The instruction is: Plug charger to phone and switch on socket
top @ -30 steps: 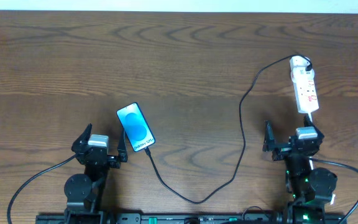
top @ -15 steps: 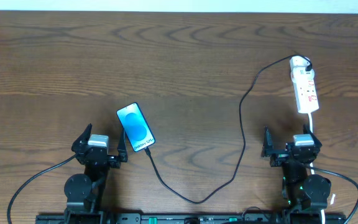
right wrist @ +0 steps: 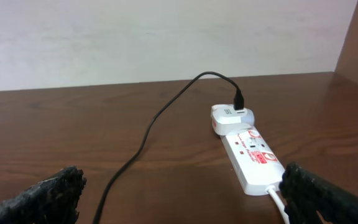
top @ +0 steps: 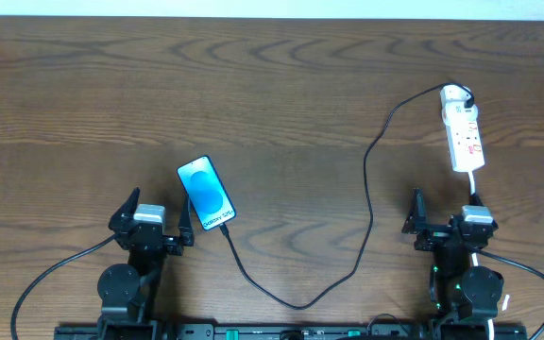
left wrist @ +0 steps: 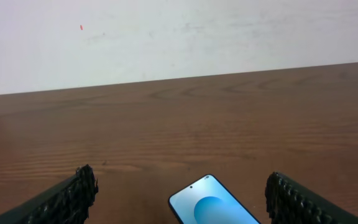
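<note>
The phone (top: 206,193) lies screen up, blue, just ahead of my left gripper (top: 157,212); it also shows in the left wrist view (left wrist: 213,204). The black charger cable (top: 367,203) runs from the phone's lower end in a loop to a white plug on the far end of the white socket strip (top: 464,134). The strip shows in the right wrist view (right wrist: 252,158), with the cable (right wrist: 148,134) to its left. My right gripper (top: 445,215) is open and empty, just short of the strip. My left gripper is open and empty.
The strip's white cord (right wrist: 279,204) runs back toward the right arm. The wooden table (top: 272,85) ends at a pale wall (left wrist: 166,31) at the back.
The right arm has drawn back toward its base and shifted slightly right. The left arm, phone, cable and strip have not moved.
</note>
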`<state>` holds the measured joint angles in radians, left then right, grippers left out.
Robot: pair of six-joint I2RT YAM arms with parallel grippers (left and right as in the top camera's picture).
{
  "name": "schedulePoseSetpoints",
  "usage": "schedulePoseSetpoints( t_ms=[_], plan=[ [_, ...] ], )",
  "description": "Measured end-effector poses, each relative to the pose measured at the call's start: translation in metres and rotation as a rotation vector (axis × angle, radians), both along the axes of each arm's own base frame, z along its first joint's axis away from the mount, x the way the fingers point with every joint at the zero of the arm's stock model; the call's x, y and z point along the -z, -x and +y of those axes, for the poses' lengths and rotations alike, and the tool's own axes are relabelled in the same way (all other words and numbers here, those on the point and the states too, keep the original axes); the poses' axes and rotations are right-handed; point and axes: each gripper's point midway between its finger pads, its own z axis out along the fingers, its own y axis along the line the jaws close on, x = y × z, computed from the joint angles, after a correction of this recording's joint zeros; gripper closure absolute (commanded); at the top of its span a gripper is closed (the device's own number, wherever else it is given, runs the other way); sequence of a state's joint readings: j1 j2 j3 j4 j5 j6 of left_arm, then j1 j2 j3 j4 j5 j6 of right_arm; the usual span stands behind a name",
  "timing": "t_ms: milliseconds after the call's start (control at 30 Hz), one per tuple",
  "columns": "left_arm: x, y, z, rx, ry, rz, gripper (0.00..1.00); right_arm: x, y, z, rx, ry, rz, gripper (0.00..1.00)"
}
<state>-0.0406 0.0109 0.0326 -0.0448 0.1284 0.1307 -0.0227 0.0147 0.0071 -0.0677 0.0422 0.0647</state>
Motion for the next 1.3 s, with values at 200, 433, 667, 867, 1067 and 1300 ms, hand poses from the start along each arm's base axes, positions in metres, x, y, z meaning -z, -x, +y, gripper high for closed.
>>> schedulePoseSetpoints(
  t_ms=[200, 433, 667, 867, 1067, 1300],
  plan=[
    [0.0, 0.0, 0.0, 0.0, 0.0, 0.0, 0.11, 0.0, 0.0, 0.003, -0.009, -0.007, -0.001, 0.01],
    [0.0, 0.0, 0.0, 0.0, 0.0, 0.0, 0.11, 0.0, 0.0, 0.009, -0.032, -0.006, -0.001, 0.01],
    [0.0, 0.0, 0.0, 0.0, 0.0, 0.0, 0.11, 0.0, 0.0, 0.012, -0.052, 0.021, 0.003, 0.01],
    [0.0, 0.0, 0.0, 0.0, 0.0, 0.0, 0.11, 0.001, 0.0, 0.015, -0.071, 0.049, 0.004, 0.01],
    [0.0, 0.0, 0.0, 0.0, 0.0, 0.0, 0.11, 0.001, 0.0, 0.016, -0.077, 0.052, 0.004, 0.01],
    [0.0, 0.0, 0.0, 0.0, 0.0, 0.0, 0.11, 0.001, 0.0, 0.018, -0.083, 0.052, 0.004, 0.01]
  ],
)
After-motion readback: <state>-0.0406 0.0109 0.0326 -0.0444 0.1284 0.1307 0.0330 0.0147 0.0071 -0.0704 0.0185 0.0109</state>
